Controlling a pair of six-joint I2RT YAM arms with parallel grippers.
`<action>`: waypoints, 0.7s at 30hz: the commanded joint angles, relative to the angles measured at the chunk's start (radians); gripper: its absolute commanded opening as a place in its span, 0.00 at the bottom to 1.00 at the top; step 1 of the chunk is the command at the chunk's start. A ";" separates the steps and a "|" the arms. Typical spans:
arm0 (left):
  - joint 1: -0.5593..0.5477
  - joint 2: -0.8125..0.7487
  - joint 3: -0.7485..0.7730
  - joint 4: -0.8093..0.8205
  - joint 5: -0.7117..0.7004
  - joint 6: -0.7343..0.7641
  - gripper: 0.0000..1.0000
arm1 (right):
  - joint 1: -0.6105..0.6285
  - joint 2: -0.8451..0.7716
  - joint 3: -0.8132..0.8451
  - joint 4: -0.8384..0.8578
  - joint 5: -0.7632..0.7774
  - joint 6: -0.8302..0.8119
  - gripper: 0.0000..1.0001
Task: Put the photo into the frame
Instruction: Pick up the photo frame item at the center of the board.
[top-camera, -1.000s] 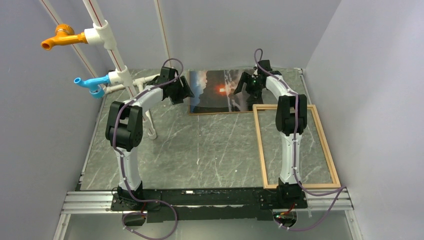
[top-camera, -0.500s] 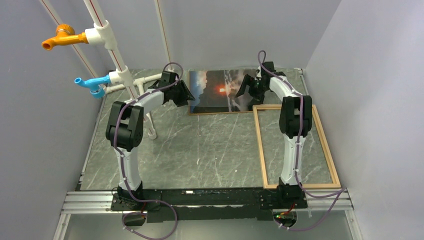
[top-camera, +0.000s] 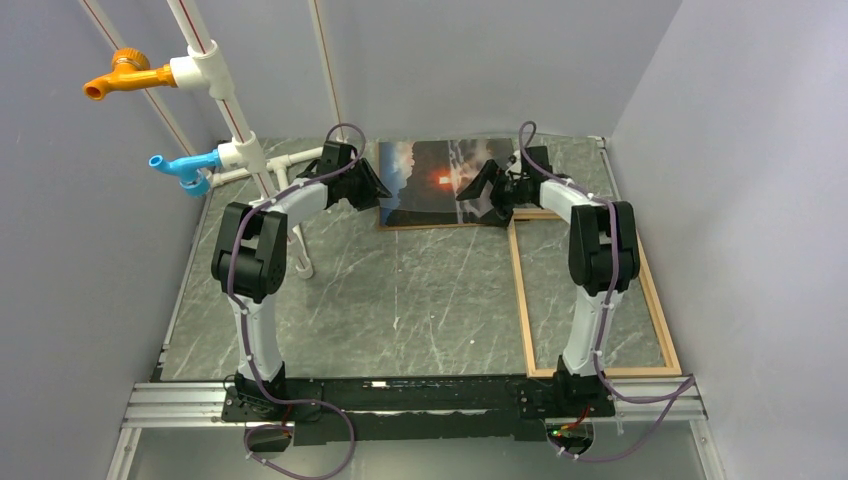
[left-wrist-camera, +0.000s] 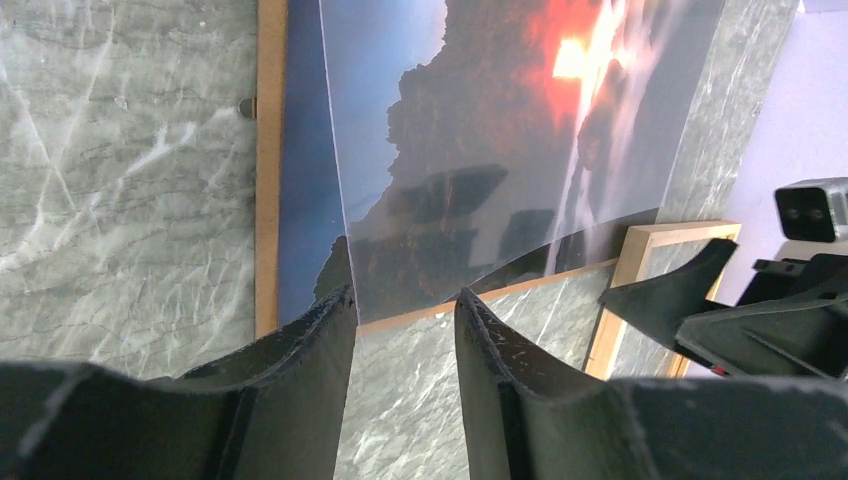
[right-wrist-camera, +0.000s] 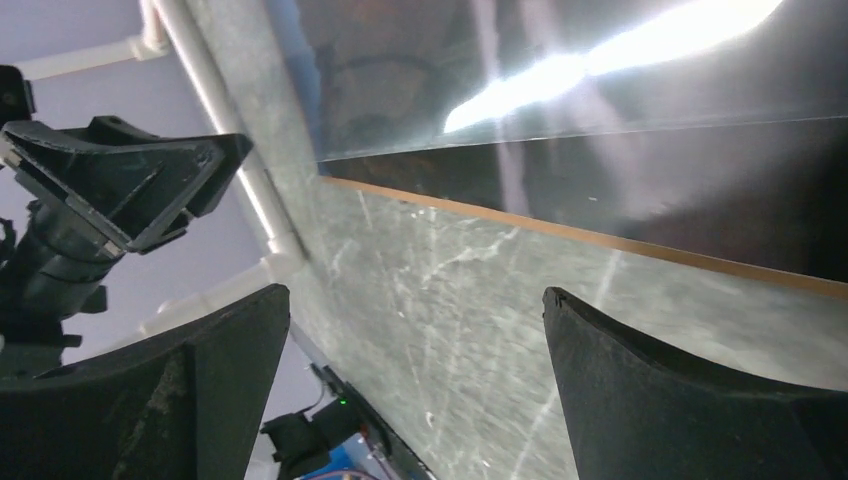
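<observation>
Marble tabletop holds photo, corner near the frame.

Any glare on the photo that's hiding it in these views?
Right wrist: a bright white streak washes out part of the photo. Left wrist: a pale streak by the sun and dim dark reflections low on it, sun readable. Top external: pale streak beside the sun, otherwise clear.

Photo lies on backing board, far centre of table; frame flat at right, nearer; pipes far left.

One photo, one frame, one backing board, two taps, two arms.
</observation>
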 joint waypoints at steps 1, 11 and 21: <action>0.001 -0.022 0.046 0.043 0.033 -0.012 0.45 | 0.047 -0.030 -0.097 0.320 -0.088 0.249 1.00; 0.001 -0.016 0.071 0.034 0.059 0.007 0.45 | 0.113 0.086 -0.248 0.916 -0.087 0.651 0.98; 0.000 -0.023 0.062 0.043 0.070 0.016 0.45 | 0.121 0.210 -0.196 1.025 -0.057 0.756 0.86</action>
